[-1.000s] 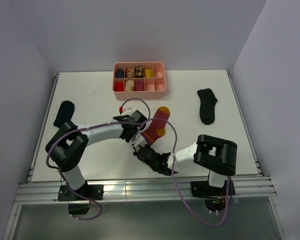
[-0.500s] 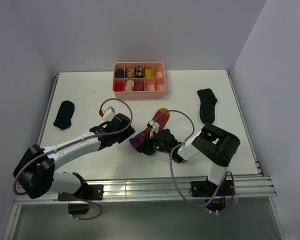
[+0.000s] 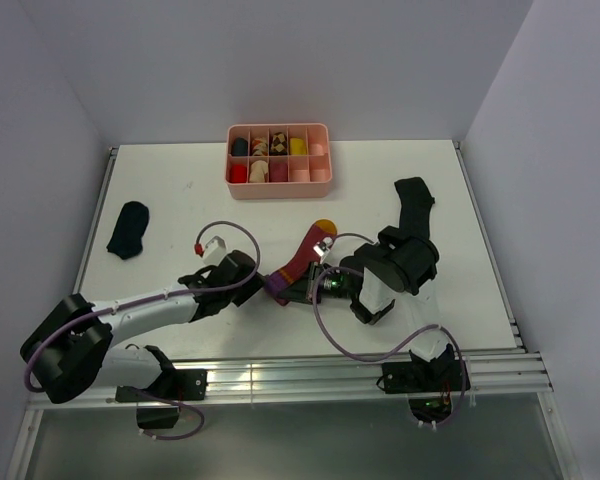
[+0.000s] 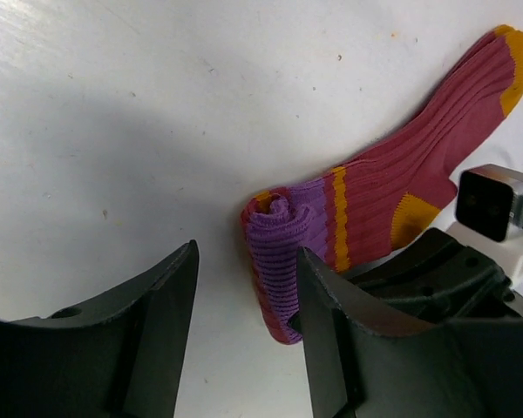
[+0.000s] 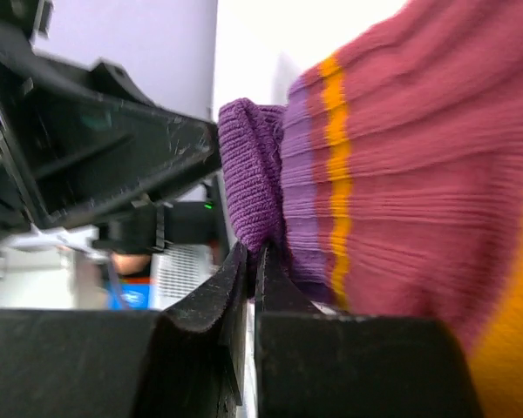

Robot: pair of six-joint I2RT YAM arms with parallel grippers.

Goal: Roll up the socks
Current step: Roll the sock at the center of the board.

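The purple-and-maroon striped sock (image 3: 305,257) lies mid-table, its purple cuff end rolled into a short coil (image 4: 277,261). My right gripper (image 3: 298,291) is shut on that coil, pinching purple fabric between its fingertips (image 5: 253,261). Just left of the coil stands my left gripper (image 4: 244,296), open, with the roll against the inner edge of its right finger (image 4: 336,331) and bare table between the jaws. One black sock (image 3: 128,229) lies flat at the far left. Another black sock (image 3: 412,195) lies at the right, partly under my right arm.
The pink divided tray (image 3: 279,184), holding small coloured items, stands at the back centre. Purple cables loop over the table by both arms. My right arm's elbow (image 3: 405,262) hangs over the right-hand part of the table. Metal rails run along the near edge.
My left gripper has let go of the sock, opened and drawn back to the left of the roll. My right arm swung its elbow back and left while staying shut on the rolled end.
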